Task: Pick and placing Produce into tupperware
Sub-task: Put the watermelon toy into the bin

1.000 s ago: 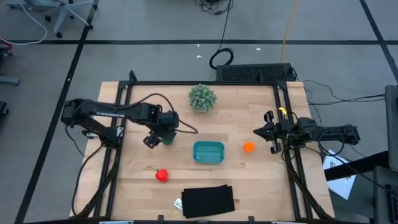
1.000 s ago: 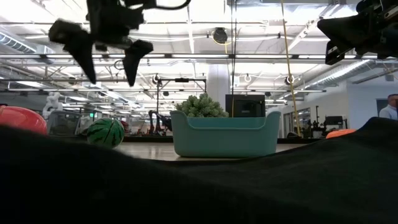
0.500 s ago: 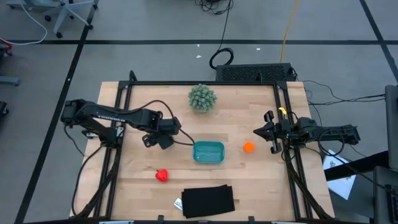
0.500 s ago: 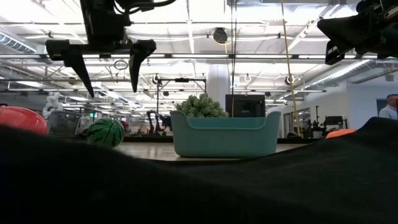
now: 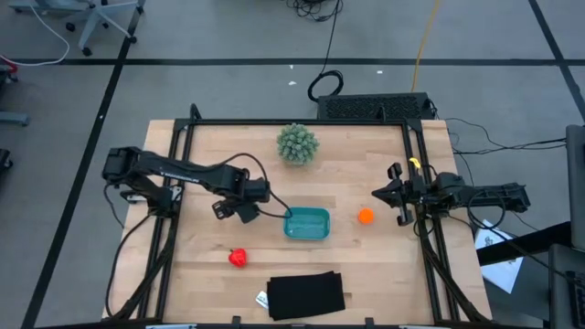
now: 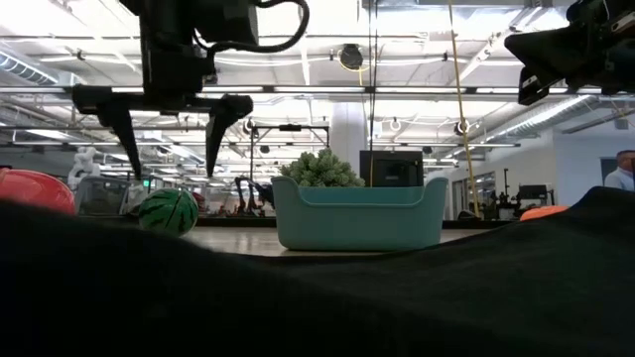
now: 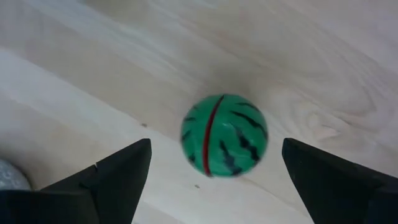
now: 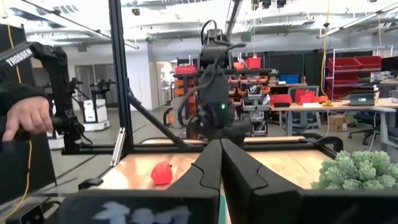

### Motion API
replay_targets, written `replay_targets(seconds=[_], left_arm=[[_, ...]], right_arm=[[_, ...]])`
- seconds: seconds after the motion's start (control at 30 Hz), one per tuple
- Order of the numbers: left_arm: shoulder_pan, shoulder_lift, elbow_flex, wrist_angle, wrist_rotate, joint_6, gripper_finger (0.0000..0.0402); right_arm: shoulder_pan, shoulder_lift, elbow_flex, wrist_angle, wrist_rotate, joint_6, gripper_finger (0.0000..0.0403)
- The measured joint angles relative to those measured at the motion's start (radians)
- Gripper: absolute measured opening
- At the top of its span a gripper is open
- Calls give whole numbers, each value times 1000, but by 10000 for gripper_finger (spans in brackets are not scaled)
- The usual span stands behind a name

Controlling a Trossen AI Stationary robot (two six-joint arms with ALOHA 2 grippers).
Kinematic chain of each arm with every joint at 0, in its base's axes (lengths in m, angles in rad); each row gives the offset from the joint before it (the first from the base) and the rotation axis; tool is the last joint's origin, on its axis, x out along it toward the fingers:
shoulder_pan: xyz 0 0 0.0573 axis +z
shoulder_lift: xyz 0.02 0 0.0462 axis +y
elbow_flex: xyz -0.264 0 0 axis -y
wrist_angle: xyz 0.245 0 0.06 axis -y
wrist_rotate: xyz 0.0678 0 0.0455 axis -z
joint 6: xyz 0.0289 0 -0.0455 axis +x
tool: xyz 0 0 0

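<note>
The teal tupperware point(image 5: 306, 223) sits near the middle of the wooden surface point(image 5: 347, 174), slightly toward the front edge, and the high view shows nothing inside it. The left pincer point(image 5: 234, 208) hovers just to the tub's left with its fingers spread wide and holding nothing. Directly beneath it lies the dark green striped piece point(image 7: 224, 134), resting on the bare wood between the two spread fingers in the left wrist view; in the low view the same piece point(image 6: 168, 211) sits on the surface below the raised fingers, apart from them. The orange ball point(image 5: 366, 217) lies to the right of the tub, well short of the right edge. The red lumpy piece point(image 5: 238, 258) lies toward the front left. The right pincer point(image 5: 395, 194) waits at the right edge, its fingers pressed together on nothing. A pale green spiky ball point(image 5: 297, 143) stands near the back edge, and a black flat rectangle point(image 5: 305, 294) lies at the front edge.
</note>
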Motion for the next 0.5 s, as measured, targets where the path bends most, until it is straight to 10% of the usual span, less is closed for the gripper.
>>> replay_targets(seconds=[0.5], left_arm=[[21,78,2,-23,15,15,367]], right_arm=[[0,24,0,4,3,-15,0]])
